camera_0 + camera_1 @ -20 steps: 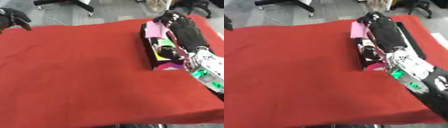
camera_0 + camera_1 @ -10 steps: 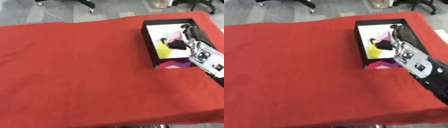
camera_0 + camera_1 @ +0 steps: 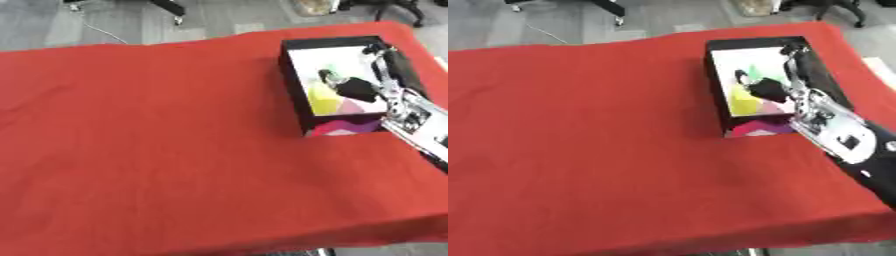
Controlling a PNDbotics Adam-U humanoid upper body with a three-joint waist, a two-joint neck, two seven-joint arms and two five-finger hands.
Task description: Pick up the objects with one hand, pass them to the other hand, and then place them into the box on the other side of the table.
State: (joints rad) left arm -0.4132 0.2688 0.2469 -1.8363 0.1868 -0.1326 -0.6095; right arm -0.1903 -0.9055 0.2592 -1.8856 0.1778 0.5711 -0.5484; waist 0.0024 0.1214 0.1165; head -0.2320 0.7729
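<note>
We see the right hand reaching over the open black rectangular box on the red-clothed tabletop. Small yellow, pink and green objects lie inside, just beside its fingers. We cannot tell whether those fingers are straight or curled.

Grey floor, chair base

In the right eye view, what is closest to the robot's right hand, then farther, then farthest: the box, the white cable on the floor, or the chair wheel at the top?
1. Box: the right hand reaches into it.
2. Chair wheel: on the floor, top middle.
3. White cable: floor, farther left.
</note>
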